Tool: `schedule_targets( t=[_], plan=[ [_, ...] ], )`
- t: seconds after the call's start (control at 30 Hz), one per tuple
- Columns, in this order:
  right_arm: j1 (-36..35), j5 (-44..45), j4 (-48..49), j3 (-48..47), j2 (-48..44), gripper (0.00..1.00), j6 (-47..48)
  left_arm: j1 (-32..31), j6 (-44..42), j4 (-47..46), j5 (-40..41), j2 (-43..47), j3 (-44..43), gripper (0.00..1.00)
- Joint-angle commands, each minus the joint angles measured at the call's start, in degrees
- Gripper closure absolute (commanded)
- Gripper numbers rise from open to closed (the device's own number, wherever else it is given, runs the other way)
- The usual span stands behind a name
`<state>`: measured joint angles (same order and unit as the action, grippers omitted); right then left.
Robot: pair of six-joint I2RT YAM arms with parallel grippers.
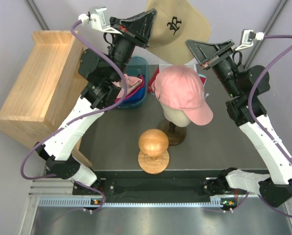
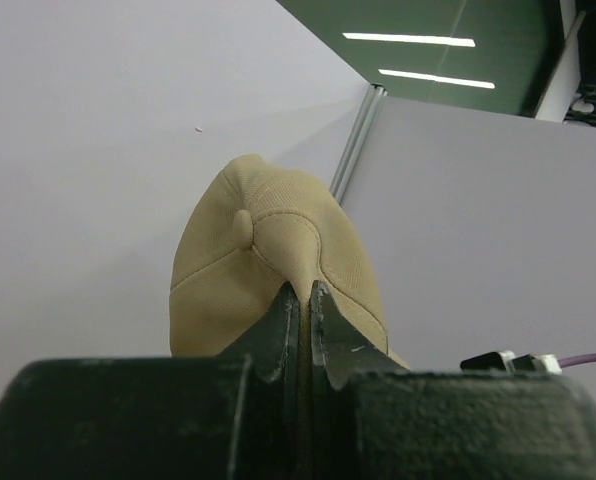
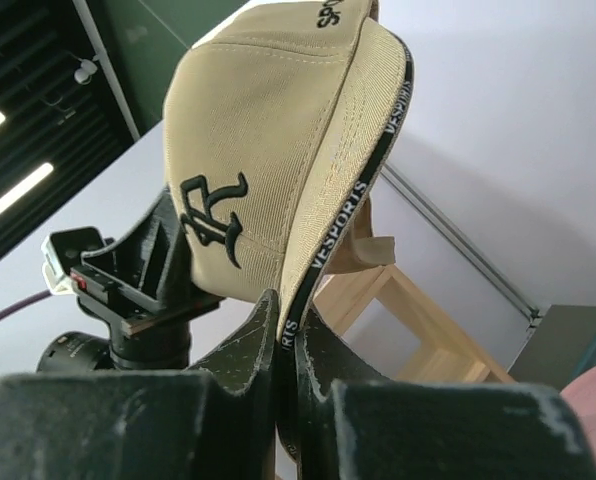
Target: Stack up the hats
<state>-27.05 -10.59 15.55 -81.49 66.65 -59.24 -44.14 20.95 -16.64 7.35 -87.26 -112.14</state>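
The tan cap (image 1: 178,24) hangs raised behind the pink cap (image 1: 182,90), left gripper (image 2: 300,300) pinched shut on its crown and right gripper (image 3: 288,320) clamped on its brim, seemingly to hold it spread open for lowering on top.

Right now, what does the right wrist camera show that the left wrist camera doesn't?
Only the right wrist view shows the black embroidered letter on the tan cap, its lettered brim edge and the wooden shelf. Only the left wrist view shows the cap's top button. Both show the tan cap held in a shut pincer: the left pincer on cloth, the right pincer on the brim.
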Motion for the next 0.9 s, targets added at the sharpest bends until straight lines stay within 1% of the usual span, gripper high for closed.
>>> schedule_targets(
  t=[0.0, 0.03, 0.07, 0.1, 0.13, 0.17, 0.27, 0.3, 0.4, 0.43, 0.5, 0.73, 0.87],
  plan=[
    [-0.5, 2.4, -2.8, -2.2, -1.9, 1.00, 0.4, -0.4, -6.3, -0.9, 1.8, 2.6, 1.0, 1.00],
    [-0.4, 3.7, -4.5, -3.3, -2.1, 1.00, 0.1, -0.4, -7.3, -0.2, 3.4, 2.8, 1.7, 0.95],
    [-0.2, 4.3, -6.7, -4.1, -2.1, 1.00, -0.5, -0.4, -8.3, 0.8, 4.4, 3.3, 1.9, 0.70],
    [0.1, 4.7, -10.2, -4.9, -2.3, 1.00, -0.8, -0.4, -10.5, 1.3, 5.1, 3.6, 2.6, 0.54],
    [0.3, 4.9, -10.9, -5.7, -2.5, 1.00, -1.3, -0.4, -11.6, 1.5, 6.7, 4.4, 3.1, 0.44],
    [0.5, 5.0, -11.9, -6.0, -2.8, 1.00, -1.7, -0.5, -12.9, 1.7, 7.7, 4.8, 3.4, 0.30],
    [0.9, 5.1, -15.5, -6.8, -3.1, 1.00, -3.4, -0.3, -18.0, 1.5, 12.2, 6.6, 5.5, 0.18],
    [0.9, 5.1, -17.3, -6.5, -3.1, 1.00, -3.8, -0.3, -20.5, 1.0, 13.5, 7.0, 6.4, 0.13],
    [1.1, 5.1, -17.7, -4.2, -3.9, 1.00, -7.5, -0.3, -26.3, 0.4, 17.5, 8.1, 7.5, 0.05],
    [0.9, 5.2, -17.8, -3.8, -4.2, 1.00, -10.0, -0.3, -27.4, 0.4, 18.1, 8.2, 7.7, 0.04],
    [1.0, 5.3, -18.3, -2.5, -5.2, 1.00, -11.9, -0.3, -29.8, 0.3, 19.4, 8.5, 8.0, 0.02],
    [1.0, 7.9, -23.4, -1.3, -8.6, 1.00, -19.4, -0.3, -32.0, 0.1, 20.2, 9.4, 8.8, 0.02],
    [1.0, 10.1, -30.0, -0.8, -11.8, 1.00, -20.3, -0.3, -32.8, 0.0, 20.2, 9.7, 9.0, 0.02]
  ],
)
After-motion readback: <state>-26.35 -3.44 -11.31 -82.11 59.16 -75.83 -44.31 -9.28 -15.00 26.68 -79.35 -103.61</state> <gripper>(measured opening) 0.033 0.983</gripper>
